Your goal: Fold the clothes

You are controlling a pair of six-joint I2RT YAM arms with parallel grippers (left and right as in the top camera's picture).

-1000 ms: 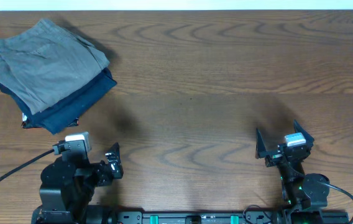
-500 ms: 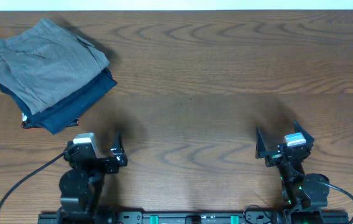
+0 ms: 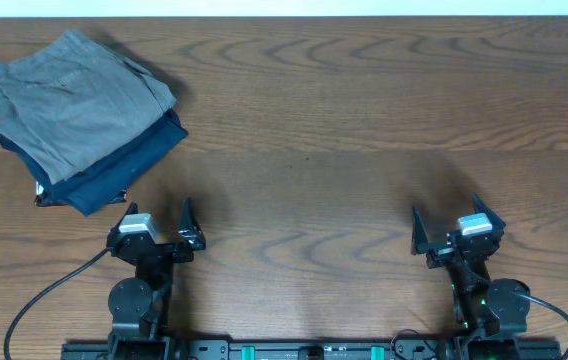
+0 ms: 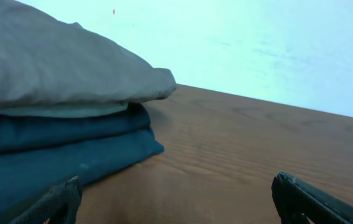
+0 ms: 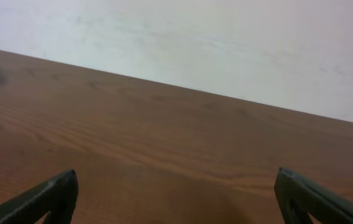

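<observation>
The grey shorts (image 3: 69, 100) lie folded at the far left of the table, on top of a navy blue folded garment (image 3: 129, 165). In the left wrist view the shorts (image 4: 52, 68) show as a rounded grey fold above the navy layers (image 4: 58, 143). My left gripper (image 3: 154, 212) is open and empty near the front edge, just in front of the pile and apart from it; its fingers frame bare wood in its wrist view (image 4: 176, 200). My right gripper (image 3: 446, 215) is open and empty at the front right, with only table in its wrist view (image 5: 175, 196).
The brown wooden table (image 3: 344, 120) runs to a pale wall at the back. A black cable (image 3: 44, 300) trails from the left gripper at the front left. A small reddish tag (image 3: 39, 200) sticks out under the navy garment.
My left arm has swung back from a turned, higher pose and now points straight up the table, gripper open. The right arm and the pile have not moved.
</observation>
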